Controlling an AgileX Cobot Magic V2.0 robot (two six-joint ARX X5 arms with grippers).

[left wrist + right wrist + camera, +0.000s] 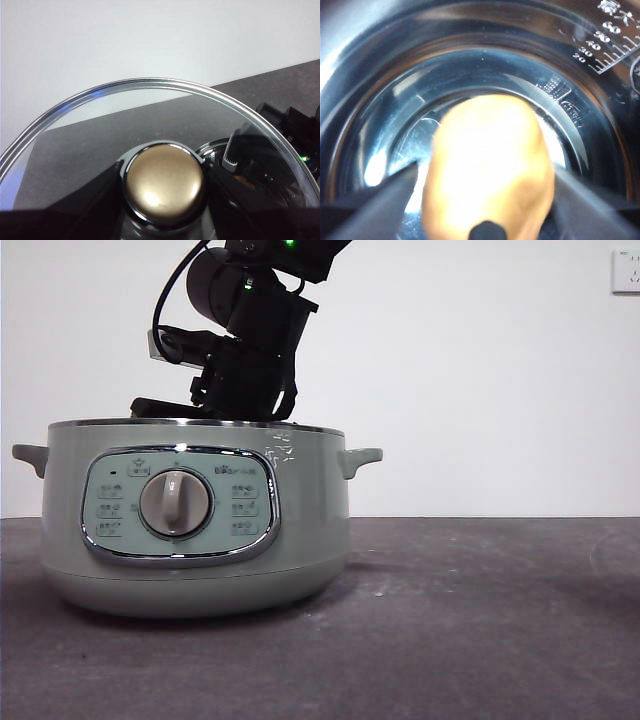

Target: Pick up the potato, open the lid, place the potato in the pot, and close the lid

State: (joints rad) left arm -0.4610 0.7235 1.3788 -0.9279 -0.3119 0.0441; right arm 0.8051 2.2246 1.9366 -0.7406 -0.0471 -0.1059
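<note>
While my right gripper (487, 200) reaches down into the pot (195, 515), its two black jaws are opening around the potato (487, 172), one at each flank. My right wrist view shows the potato as an orange-brown oval, blurred and glaring with reflected light, inside the pot's shiny metal inner bowl (380, 100); whether it touches the bowl's floor I cannot tell. A printed measuring scale (612, 35) runs up the bowl's wall.

I note in the front view that the pot stands on the dark table (480, 620), sage-green, its chrome-framed control panel (180, 502) and central dial (176, 503) facing the camera, a small handle (360, 457) at each side. Its mouth is uncovered. A dark arm (250, 340) descends from above into that mouth; by the wrist views this is my right arm.

My left gripper (165, 187) is closed around the knob (165, 184) of the lid (100, 130), a jaw pressed at either side of the bronze-topped knob. The glass lid is held off the pot, its chrome rim arching against the white wall (150, 40). Through the glass, the left wrist view shows part of the right arm and the pot's rim beyond.
</note>
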